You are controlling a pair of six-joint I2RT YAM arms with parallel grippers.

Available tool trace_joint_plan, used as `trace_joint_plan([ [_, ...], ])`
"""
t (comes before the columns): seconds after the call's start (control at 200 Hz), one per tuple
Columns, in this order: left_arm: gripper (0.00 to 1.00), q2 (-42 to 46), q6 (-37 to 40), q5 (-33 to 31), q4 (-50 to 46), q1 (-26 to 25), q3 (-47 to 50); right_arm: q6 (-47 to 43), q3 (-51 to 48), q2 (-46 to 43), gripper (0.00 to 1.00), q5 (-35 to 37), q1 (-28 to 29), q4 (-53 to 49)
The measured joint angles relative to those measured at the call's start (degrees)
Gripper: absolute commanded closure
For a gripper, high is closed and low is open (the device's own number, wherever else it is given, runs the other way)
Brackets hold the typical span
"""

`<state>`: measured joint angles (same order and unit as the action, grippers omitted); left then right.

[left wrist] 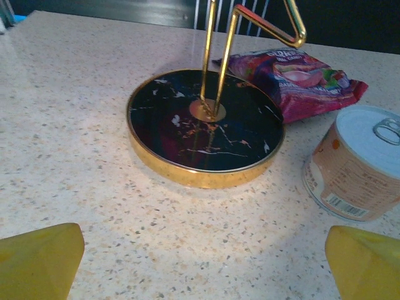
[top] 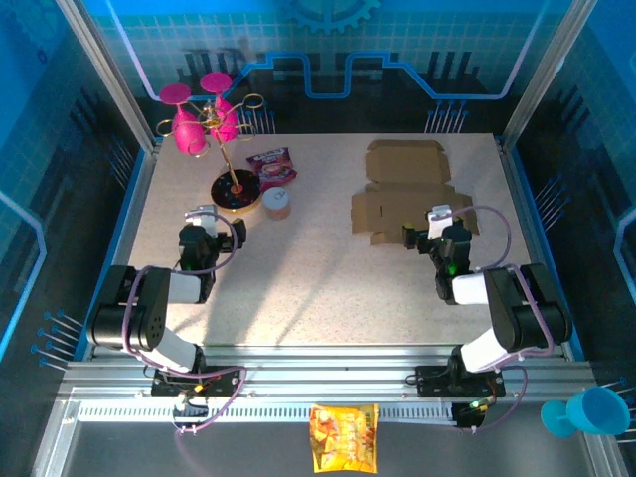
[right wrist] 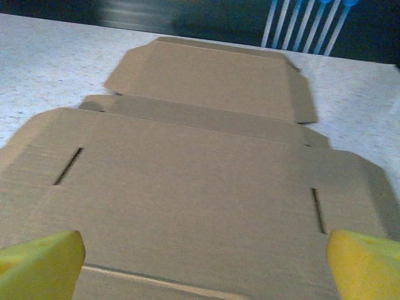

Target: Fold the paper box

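The desk carries the box on its right half, toward the far side. It lies flat and unfolded, well apart from the clutter on the left.

Its panels run in a row from near to far. The lid panel points away from the arms, and the broad base panel is nearest them. With the side flaps spread, the sheet is about as wide as it is deep, so the long axis is hard to call. The fold lines run left to right.

The right arm reaches to the near edge of the box. The right jaws are released and spread wide, with the base panel between the yellow tips. They do not touch the card. The left arm is by the stand, and the left jaws are also released and hold nothing. The bag and can lie just beyond.

The step in hand looks like taking the near flap. To do it well:

- **Approach:** come in low and slip one tip under the near edge rather than pressing down on it.
- **Fold:** lift along the scored crease, not across it.
- **Support:** the sheet is probably light and may slide on the smooth desk. The left arm would do well to cross over and pin the base panel.
- **Slots:** the two slots look meant for tabs, so keep them uncovered.
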<state>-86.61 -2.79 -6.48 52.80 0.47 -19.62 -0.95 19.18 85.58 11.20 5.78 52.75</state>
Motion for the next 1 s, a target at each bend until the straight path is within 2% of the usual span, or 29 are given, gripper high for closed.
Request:
trace_joint_plan([
  [0.1,0.01,8.76,0.28,-5.79,-2.40,-2.58,2.75,-0.39,-1.88,-11.39,0.00,7.63,3.89,-5.42],
  [0.155,0.01,15.54,0.61,-10.23,-5.42,-5.18,2.80,0.61,1.25,-19.61,0.00,11.61,6.95,-13.38],
  [0.22,0.01,23.58,-1.57,-16.48,-13.25,-8.39,-0.42,5.31,13.00,-26.16,0.00,12.15,7.69,-29.49],
  [0.3,0.01,28.48,-12.41,-20.13,-34.47,-8.90,-14.38,17.99,31.10,-27.47,0.00,7.89,4.28,-44.74],
  [0.33,0.01,28.68,-16.26,-19.91,-40.02,-7.93,-19.96,21.81,34.84,-27.78,0.00,6.56,2.89,-47.47],
  [0.405,0.01,28.74,-25.94,-15.04,-47.54,-3.72,-29.16,30.53,40.15,-30.08,0.24,0.31,-2.45,-54.45],
  [0.435,0.05,28.57,-29.55,-12.79,-49.94,-2.05,-31.28,33.40,40.76,-30.80,0.29,-0.85,-3.78,-58.18],
  [0.5,0.11,27.32,-36.30,-7.93,-53.96,-0.83,-33.48,39.63,40.76,-30.64,0.31,-3.15,-4.59,-66.29],
  [0.555,0.16,25.38,-39.93,-3.37,-56.87,-2.67,-33.59,43.87,38.38,-29.88,0.30,-6.14,-4.70,-70.99],
  [0.665,0.23,22.08,-45.83,3.50,-60.59,-10.43,-30.91,50.84,27.76,-28.61,0.30,-12.22,-4.83,-73.07],
  [0.76,0.27,21.70,-49.64,7.85,-61.66,-17.90,-27.10,57.42,17.31,-27.74,0.33,-16.70,-5.49,-70.18],
  [0.871,0.28,21.73,-53.29,11.10,-60.89,-23.89,-23.54,64.87,8.11,-25.03,0.35,-19.65,-6.01,-61.46],
  [1.001,0.29,21.73,-55.65,13.22,-59.74,-26.23,-21.64,71.73,3.21,-17.77,0.37,-21.33,-7.04,-47.32],
])
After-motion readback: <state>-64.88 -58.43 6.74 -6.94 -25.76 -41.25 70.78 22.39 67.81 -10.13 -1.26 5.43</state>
